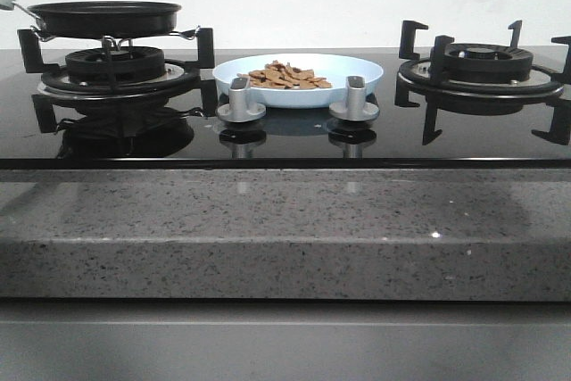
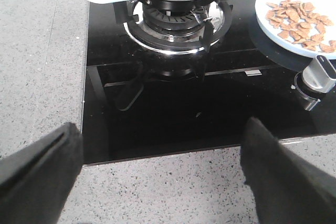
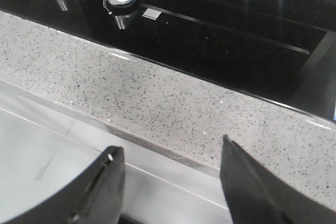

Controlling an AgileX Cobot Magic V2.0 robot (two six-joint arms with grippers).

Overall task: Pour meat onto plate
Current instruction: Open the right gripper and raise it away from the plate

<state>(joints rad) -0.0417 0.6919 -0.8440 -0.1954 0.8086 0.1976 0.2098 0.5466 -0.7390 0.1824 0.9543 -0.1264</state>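
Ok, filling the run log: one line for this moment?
meat: on plate | frying pan: empty, on left burner | left tool: open, empty | right tool: open, empty

- black frying pan (image 1: pixel 104 17) on the left burner (image 1: pixel 114 67)
- bare right burner (image 1: pixel 482 64)
- two silver knobs (image 1: pixel 240 101) on the glass hob (image 1: pixel 294 136)
- speckled grey counter (image 1: pixel 268 229)

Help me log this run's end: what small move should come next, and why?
Probably none beyond keeping both arms back. The meat lies on the plate, the frying pan sits empty on its burner, and the left gripper and right gripper are open, holding nothing.
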